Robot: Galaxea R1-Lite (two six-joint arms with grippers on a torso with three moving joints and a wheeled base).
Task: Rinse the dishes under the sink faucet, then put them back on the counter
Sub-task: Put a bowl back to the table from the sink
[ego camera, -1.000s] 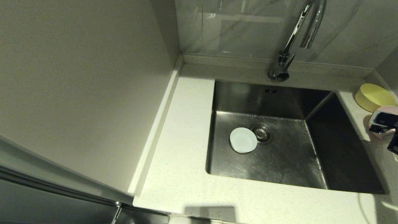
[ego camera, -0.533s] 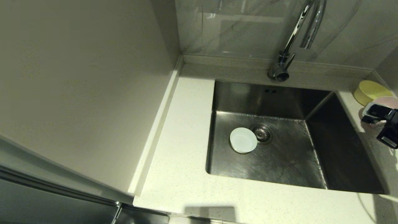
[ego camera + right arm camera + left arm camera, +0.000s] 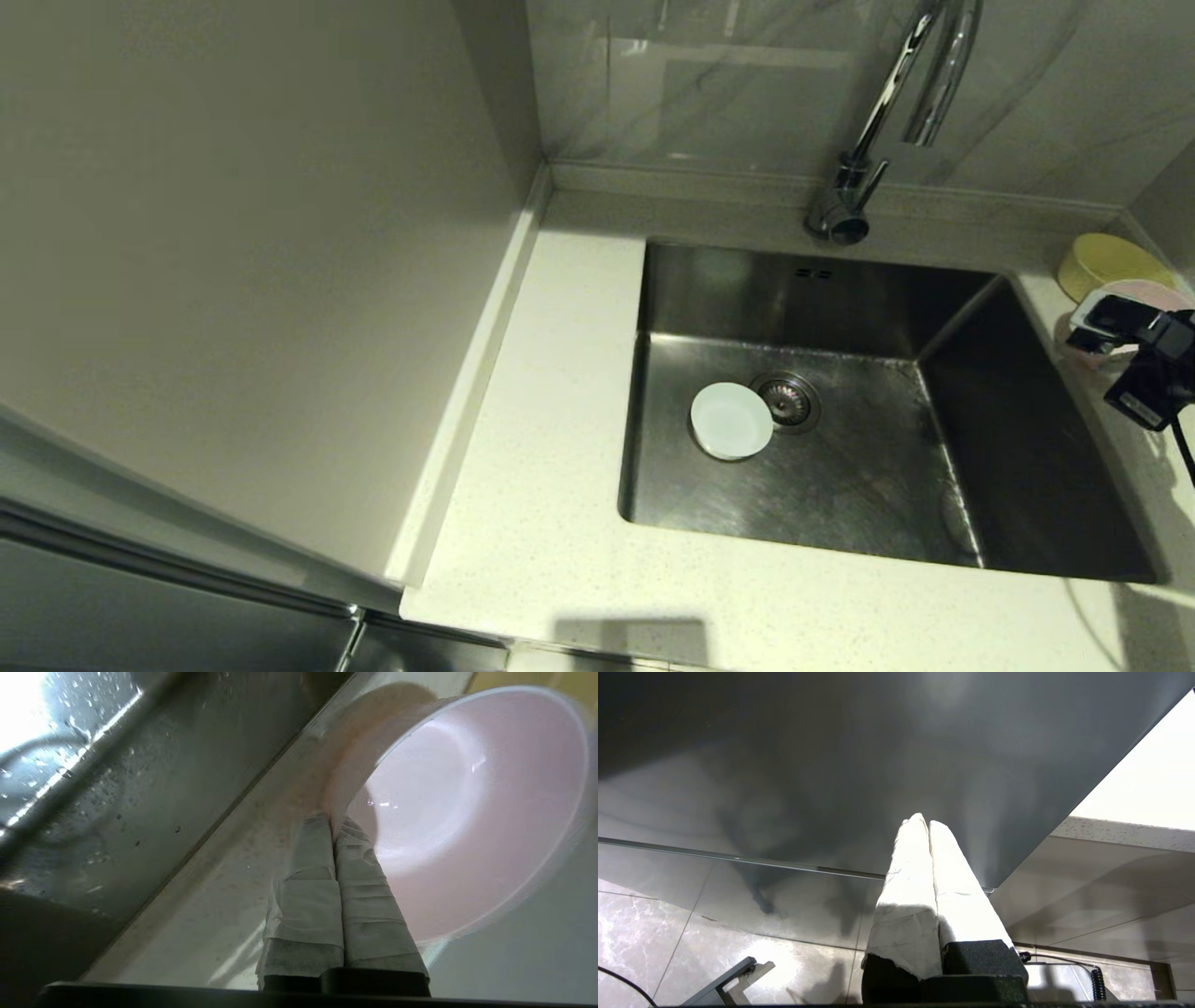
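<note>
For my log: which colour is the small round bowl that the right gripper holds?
Pale pink bowl, clearest in the right wrist view.

A tall plain grey panel (image 3: 243, 280) stands at the left. A glossy marbled wall (image 3: 728, 84) is at the far side, reflecting some light.
</note>
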